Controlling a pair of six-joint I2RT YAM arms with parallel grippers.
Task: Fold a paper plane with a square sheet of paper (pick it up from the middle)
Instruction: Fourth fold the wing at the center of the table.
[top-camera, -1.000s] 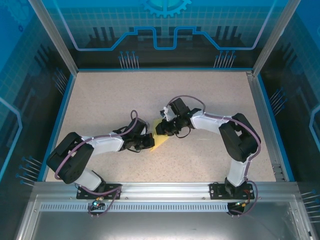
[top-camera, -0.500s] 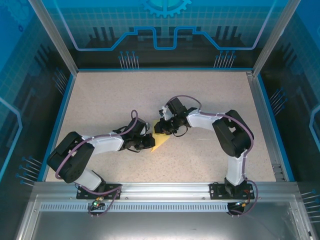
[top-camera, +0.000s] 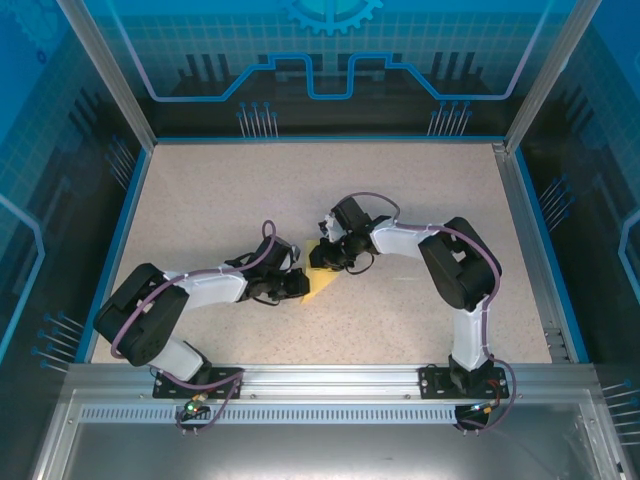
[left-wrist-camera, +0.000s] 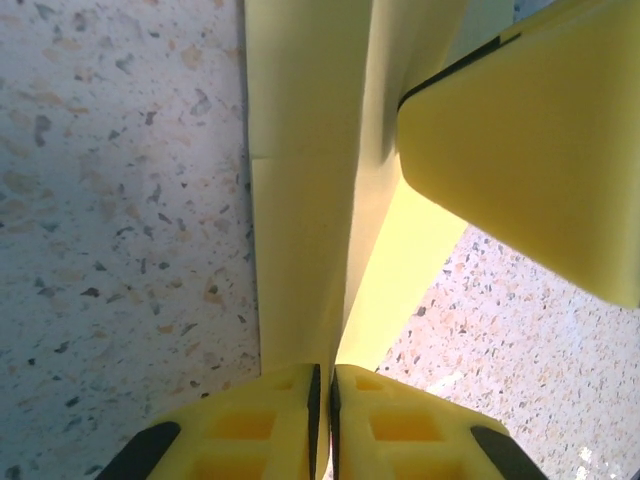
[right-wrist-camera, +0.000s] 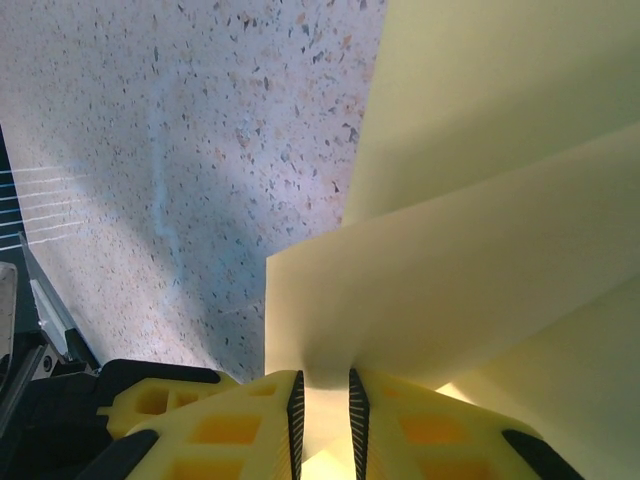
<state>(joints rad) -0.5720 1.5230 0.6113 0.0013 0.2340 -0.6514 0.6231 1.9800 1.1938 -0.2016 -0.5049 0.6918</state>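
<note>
Left gripper (left-wrist-camera: 322, 385) is pressed together on a fold of the yellow paper sheet (top-camera: 322, 284); right gripper (right-wrist-camera: 322, 395) pinches its far side. Partly folded, the sheet sits mid-way across the speckled table (top-camera: 220, 200), between both grippers

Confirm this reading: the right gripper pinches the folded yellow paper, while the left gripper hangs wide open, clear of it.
One thing is wrong. The left gripper is not wide open or clear. The left wrist view shows its fingers closed on an edge of the folded yellow paper. The right gripper does pinch the paper, as you said.
</note>
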